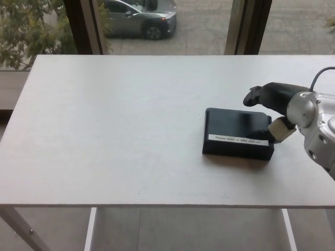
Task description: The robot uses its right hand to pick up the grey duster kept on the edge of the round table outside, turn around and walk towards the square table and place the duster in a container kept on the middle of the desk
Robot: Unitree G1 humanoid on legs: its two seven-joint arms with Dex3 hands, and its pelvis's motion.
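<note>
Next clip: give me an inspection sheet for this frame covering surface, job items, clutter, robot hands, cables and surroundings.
Surface: white rectangular table, top looks clean and bare apart from one item.
Job's things: dark block-shaped duster with a white label strip along its near side, lying flat right of centre. No container seen.
Clutter: nothing seen.
Robot hands: right robot hand at the duster's right end, fingers spread, one above the top and one down at the right edge; not closed on it. Left robot hand not in view.
Cables: one thin dark cable arcing above the right wrist.
Surroundings: window frames behind the table, pavement and a passing grey car outside, foliage at upper left.
</note>
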